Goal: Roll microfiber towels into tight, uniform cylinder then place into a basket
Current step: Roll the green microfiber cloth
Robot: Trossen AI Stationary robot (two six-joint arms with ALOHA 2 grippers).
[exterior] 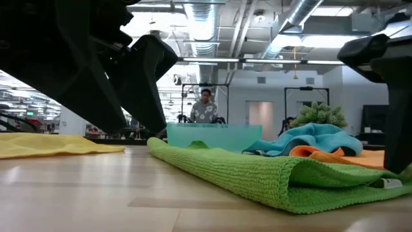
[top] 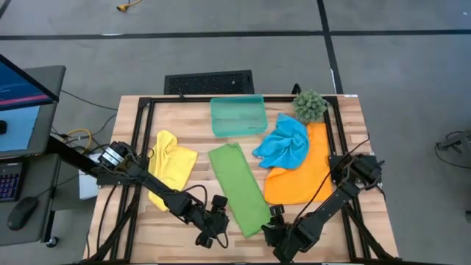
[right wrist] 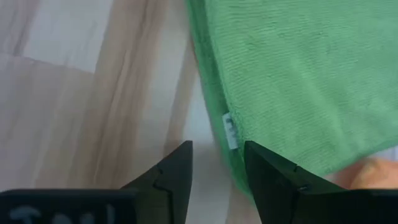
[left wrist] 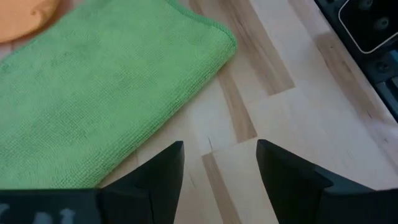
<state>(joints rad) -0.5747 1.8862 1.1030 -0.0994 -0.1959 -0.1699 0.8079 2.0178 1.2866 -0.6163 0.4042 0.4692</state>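
The bright green towel (top: 239,188) lies folded into a long strip at the table's middle, its near end toward me. My left gripper (left wrist: 221,162) is open over bare wood just left of the strip's near corner (left wrist: 217,37). My right gripper (right wrist: 217,165) is open at the strip's near right corner, where a small white label (right wrist: 230,130) shows. The yellow towel (top: 171,160) lies crumpled at the left. The blue towel (top: 283,143) is heaped on the orange towel (top: 302,177). The teal basket (top: 238,115) stands at the far middle. My right gripper comes at the green strip's near end, by its right corner, slanting down from the right, one finger (right wrist: 273,180) over the cloth and the other over the wood. Whether a finger touches the cloth, I cannot tell. The strip lies flat.
A spiky green plant ball (top: 310,105) sits at the far right, beside the basket. A black frame rail (top: 140,140) borders the table top. Bare wood (top: 199,184) lies between the yellow and green towels. A person (exterior: 205,106) stands in the room beyond.
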